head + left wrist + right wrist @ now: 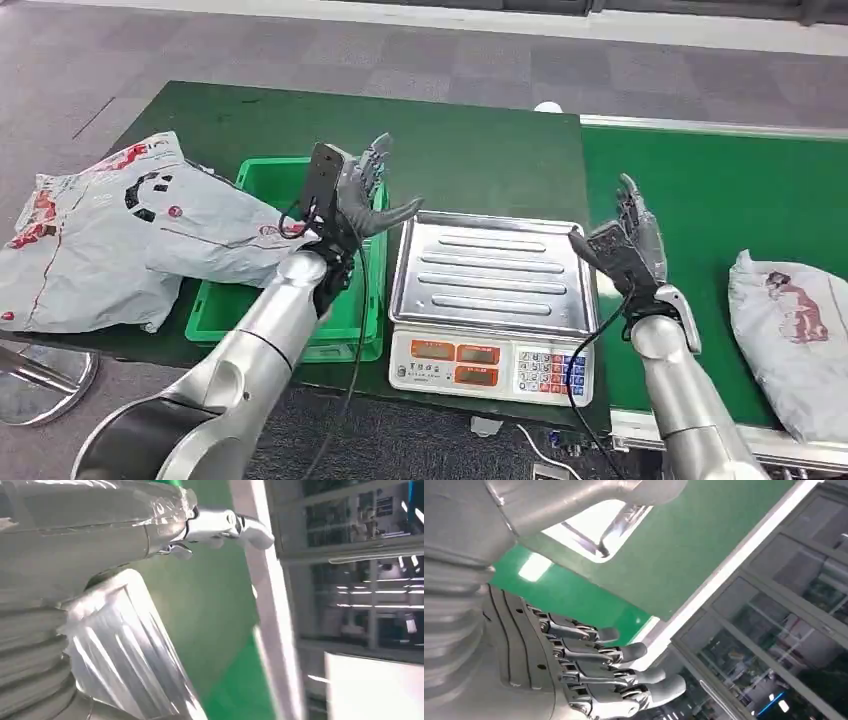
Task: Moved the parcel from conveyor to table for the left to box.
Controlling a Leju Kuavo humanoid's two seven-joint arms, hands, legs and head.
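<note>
A grey plastic parcel (790, 335) with a red print lies on the green conveyor belt (720, 190) at the right edge. My right hand (627, 245) is raised, fingers spread and empty, between the scale and that parcel, well left of it; the right wrist view shows its fingers (624, 672) apart. My left hand (362, 195) is held up open over the green box (290, 270), thumb (220, 525) stretched out, holding nothing. A large white and grey parcel (110, 235) with red and black print lies on the table at the left, overlapping the box's left rim.
A silver electronic scale (490, 300) with an empty steel tray stands between my hands at the table's front edge. The green table (450, 140) runs back behind it. A grey carpeted floor (300, 50) lies beyond, and a round metal base (40, 385) stands at the lower left.
</note>
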